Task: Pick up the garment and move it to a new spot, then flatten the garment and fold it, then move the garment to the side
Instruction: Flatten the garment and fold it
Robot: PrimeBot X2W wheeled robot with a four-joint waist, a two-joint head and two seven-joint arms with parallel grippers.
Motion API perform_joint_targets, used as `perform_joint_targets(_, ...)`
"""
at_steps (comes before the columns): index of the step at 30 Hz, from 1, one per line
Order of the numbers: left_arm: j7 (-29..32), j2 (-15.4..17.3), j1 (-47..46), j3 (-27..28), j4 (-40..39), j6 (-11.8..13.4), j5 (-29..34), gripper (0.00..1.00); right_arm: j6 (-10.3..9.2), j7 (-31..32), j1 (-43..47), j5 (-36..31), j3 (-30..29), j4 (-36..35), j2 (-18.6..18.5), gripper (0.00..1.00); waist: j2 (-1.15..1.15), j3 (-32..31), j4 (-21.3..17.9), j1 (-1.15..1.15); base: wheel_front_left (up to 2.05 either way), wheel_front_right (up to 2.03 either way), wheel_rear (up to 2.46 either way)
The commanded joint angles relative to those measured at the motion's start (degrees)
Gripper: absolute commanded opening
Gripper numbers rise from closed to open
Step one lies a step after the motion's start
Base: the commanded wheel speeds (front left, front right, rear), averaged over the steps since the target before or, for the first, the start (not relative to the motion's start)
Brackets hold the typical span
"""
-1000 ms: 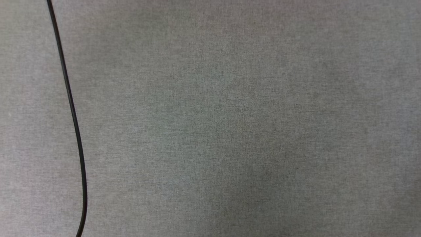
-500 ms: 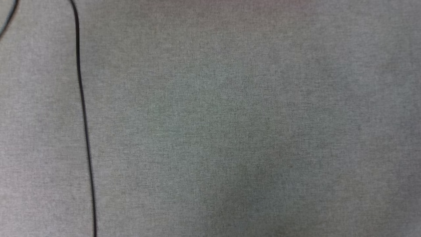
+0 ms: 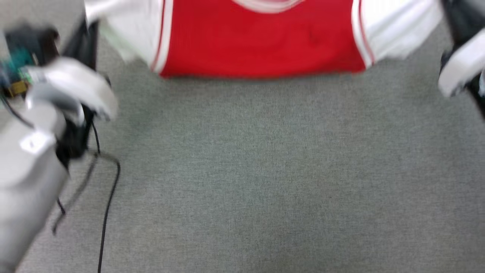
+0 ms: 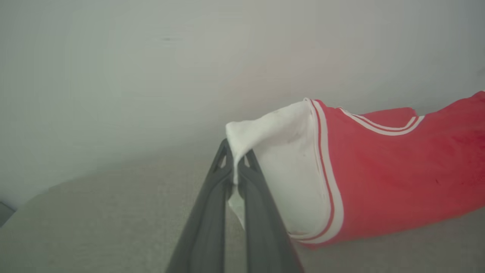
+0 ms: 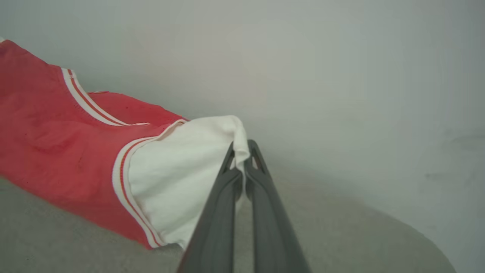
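Observation:
The garment (image 3: 261,41), red with white sleeves and striped trim, stretches across the top of the blurred head view, its lower edge straight. My left gripper (image 4: 235,168) is shut on the tip of one white sleeve (image 4: 280,151). On the other side, my right gripper (image 5: 241,161) pinches the other white sleeve (image 5: 182,167), shut as well. The red body (image 5: 49,144) sags between the two grippers down to the grey surface. In the head view my pale left arm (image 3: 57,98) is at the left and my right arm (image 3: 460,64) at the right edge.
A grey fabric surface (image 3: 265,182) spreads below the garment. A thin black cable (image 3: 108,204) trails over it at the lower left, beside my left arm. A pale wall (image 4: 151,68) rises behind the surface in both wrist views.
The head camera has swung: the earlier pictures held grey surface and the cable, and now the garment and both arms are in the picture. The picture is motion-blurred.

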Motion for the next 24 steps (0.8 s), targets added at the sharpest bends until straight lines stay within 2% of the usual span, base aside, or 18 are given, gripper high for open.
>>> perform_joint_targets(1, -0.4, 0.8, 4.7, 0.8, -2.3, 1.5, -0.6, 0.00, -0.08, -0.2, 4.0, 0.8, 0.5, -1.9, -1.2, 0.00, 0.00, -2.8, 0.3, 0.00, 0.00, 0.00, 0.00)
perform_joint_targets(6, -0.4, 2.9, 18.3, 2.4, -9.4, 5.4, -1.7, 0.00, -0.08, 0.5, 15.9, 2.0, 0.7, -7.7, -4.1, 0.00, 0.00, -7.0, 0.2, 0.00, 0.00, 0.00, 0.00)
perform_joint_targets(14, -0.3, 5.0, 36.0, 2.2, -16.1, 9.9, -3.7, 0.00, -0.08, 3.0, 34.7, 1.7, -5.5, -14.0, -6.0, 0.00, 0.00, -12.5, -0.5, 0.00, 0.00, 0.00, 0.00)
perform_joint_targets(24, -0.3, 2.5, 49.1, 4.6, -16.7, 11.5, -5.0, 0.00, -0.09, 4.1, 54.3, -2.4, -16.3, -15.9, -0.8, 0.00, 0.00, -17.1, -0.9, 0.00, 0.00, 0.00, 0.00)
